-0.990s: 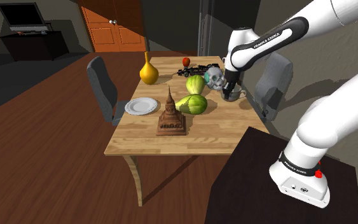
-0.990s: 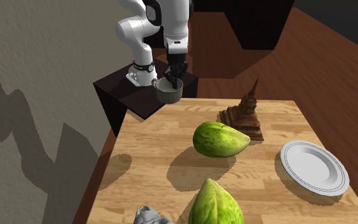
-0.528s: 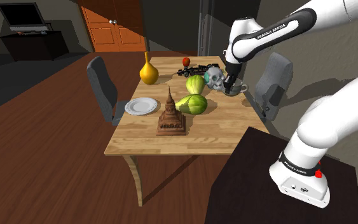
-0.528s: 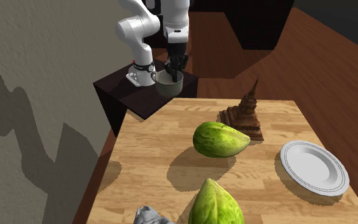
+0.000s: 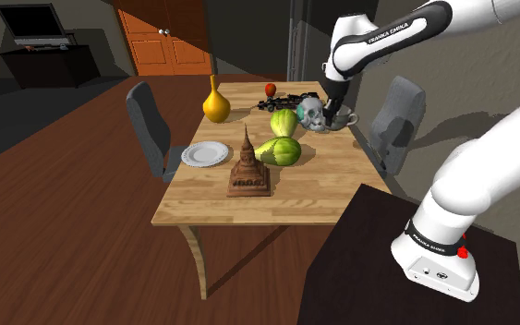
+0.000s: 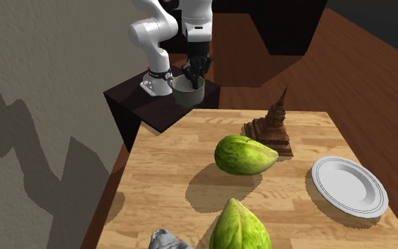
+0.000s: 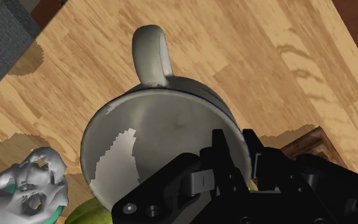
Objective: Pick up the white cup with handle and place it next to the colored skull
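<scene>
Held above the tabletop (image 5: pixel 295 198) is one pale cup (image 7: pixel 165 127) with a single handle, its rim between two black fingers (image 7: pixel 220 156). Farther down the table is one skull (image 5: pixel 312 113). Also on the table are two green melons (image 5: pixel 279 150), one yellow gourd (image 5: pixel 215 103), one white plate (image 5: pixel 205 153), one brown tower figurine (image 5: pixel 249 171) and one small red fruit (image 5: pixel 270 90). Two grey chairs (image 5: pixel 149 129) stand at the sides.

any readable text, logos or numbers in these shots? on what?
"FRANKA EMIKA": on the dark forearm section of the arm, shoulder view.
White lettering on the band near the arm's base: too small to read.
No lettering on the cup, skull or plate.
</scene>
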`<state>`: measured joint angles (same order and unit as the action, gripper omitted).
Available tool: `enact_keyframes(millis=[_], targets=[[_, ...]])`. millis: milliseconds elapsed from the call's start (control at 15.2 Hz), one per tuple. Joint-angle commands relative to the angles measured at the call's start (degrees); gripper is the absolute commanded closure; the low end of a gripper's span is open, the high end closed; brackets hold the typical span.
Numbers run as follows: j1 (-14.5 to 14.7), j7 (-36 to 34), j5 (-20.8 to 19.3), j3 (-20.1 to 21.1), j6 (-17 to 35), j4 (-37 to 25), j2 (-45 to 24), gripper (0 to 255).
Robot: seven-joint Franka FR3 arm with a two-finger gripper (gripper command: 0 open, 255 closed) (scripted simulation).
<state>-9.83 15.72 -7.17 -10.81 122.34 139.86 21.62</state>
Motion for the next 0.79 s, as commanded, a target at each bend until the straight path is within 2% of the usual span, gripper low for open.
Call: enact_keyframes(millis=[0,396,726], targets=[[0.0,1.6,0.6,-1.1,0.1,-4.2,-4.2,255],[-0.4,6.9,3.8,-4.0,-0.4,-18.0,-17.5,255],[-1.8,11.4,7.6,-5.4,-2.9,-31.4,-28.7,255]])
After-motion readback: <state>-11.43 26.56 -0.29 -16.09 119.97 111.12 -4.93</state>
